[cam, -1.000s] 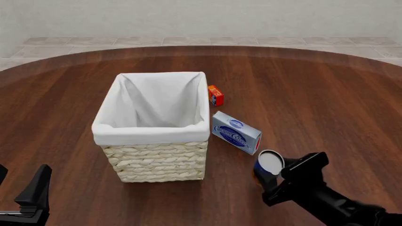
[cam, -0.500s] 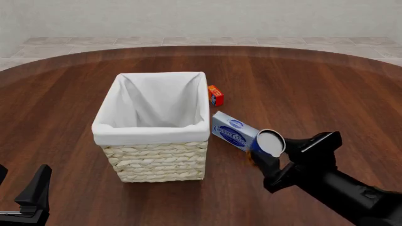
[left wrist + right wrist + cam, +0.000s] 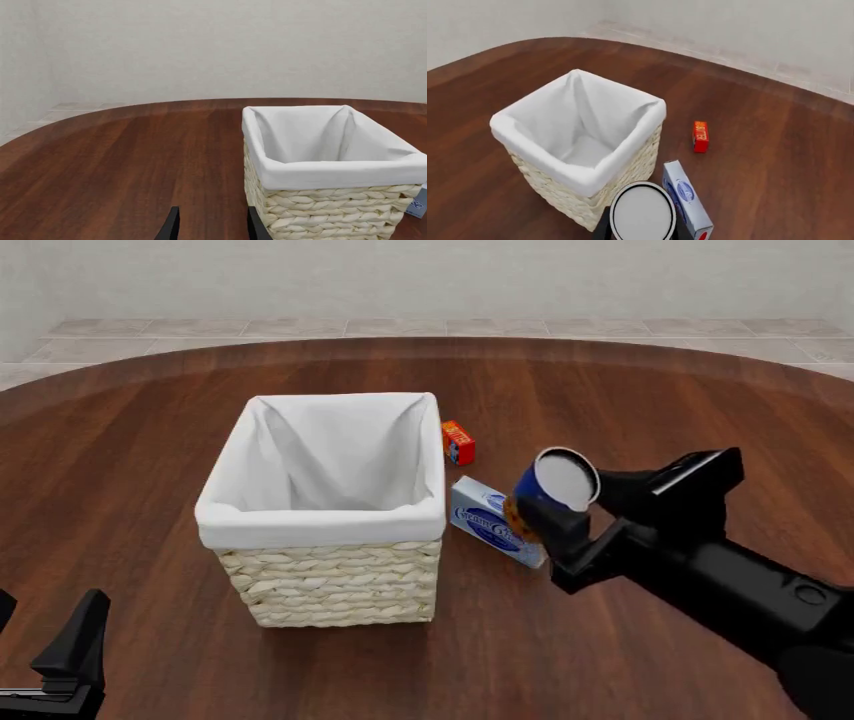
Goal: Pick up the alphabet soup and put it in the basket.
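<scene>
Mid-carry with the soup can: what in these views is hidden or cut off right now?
- Right tool: front view, the alphabet soup covers the fingertip contact.
- Blue-and-white box: front view, partly behind the can; in the left wrist view only a corner shows past the basket.
- Left tool: wrist view shows two finger tips only, the rest is cut by the frame edge.
- Orange-red box: lettering too small.

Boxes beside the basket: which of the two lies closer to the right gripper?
The blue-and-white box, lying just beside the held alphabet soup in the right gripper. The small orange-red box sits farther back, near the basket.
</scene>
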Motion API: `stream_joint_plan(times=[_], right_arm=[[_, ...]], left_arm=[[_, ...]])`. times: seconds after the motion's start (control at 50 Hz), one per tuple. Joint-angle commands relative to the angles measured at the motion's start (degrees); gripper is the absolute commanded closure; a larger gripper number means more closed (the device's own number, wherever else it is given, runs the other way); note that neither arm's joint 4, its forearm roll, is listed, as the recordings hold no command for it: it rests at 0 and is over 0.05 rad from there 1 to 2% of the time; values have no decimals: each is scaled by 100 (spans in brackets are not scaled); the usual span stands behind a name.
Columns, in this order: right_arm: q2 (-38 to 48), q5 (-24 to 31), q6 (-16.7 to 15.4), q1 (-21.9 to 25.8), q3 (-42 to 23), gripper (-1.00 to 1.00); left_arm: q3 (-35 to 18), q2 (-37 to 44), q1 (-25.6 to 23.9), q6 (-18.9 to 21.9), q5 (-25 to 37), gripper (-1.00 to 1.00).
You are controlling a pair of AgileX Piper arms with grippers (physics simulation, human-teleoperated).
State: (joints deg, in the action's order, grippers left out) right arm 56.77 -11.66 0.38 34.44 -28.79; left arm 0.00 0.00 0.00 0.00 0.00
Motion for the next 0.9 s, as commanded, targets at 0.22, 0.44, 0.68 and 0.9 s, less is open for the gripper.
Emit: stream_joint_plan(times=[0.22, 0.44, 0.68, 0.9], right_arm=[[822, 301, -174, 245, -1563, 100], [1083, 484, 5, 481, -2145, 100], [1614, 703, -132, 703, -2821, 100], [2112, 849, -59, 886, -3301, 100]], left_arm=[[0, 0, 0, 0, 0, -100], [0, 0, 0, 0, 0, -100], [0, 0, 0, 0, 0, -100], [0, 0, 0, 0, 0, -100]])
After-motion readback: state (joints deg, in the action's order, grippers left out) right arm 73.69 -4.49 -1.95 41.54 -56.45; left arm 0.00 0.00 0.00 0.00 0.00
